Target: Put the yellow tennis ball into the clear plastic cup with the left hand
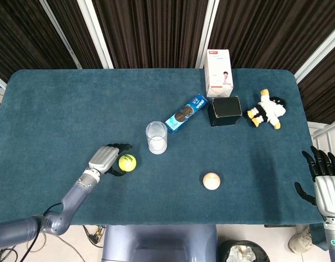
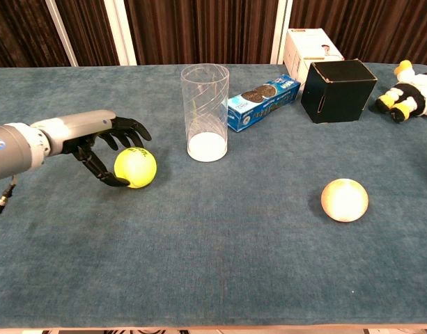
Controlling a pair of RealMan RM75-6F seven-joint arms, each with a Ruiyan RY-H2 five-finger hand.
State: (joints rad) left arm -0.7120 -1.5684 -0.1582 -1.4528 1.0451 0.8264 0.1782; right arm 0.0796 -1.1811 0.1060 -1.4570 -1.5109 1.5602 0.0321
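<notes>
Blue table (image 1: 58, 109), left robot hand (image 2: 112, 142) cupping, not gripping, tennis ball (image 2: 135, 168); open right robot hand (image 1: 323, 183) head-view only.

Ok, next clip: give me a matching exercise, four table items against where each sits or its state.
Items:
1. tennis ball
2. clear plastic cup
3. black box
4. plush toy

Places or states:
A. upright and empty
B. by the table's right edge
C. in front of the white carton
D. between the left robot hand fingers

Pairs: 1-D, 2-A, 3-C, 4-B
</notes>
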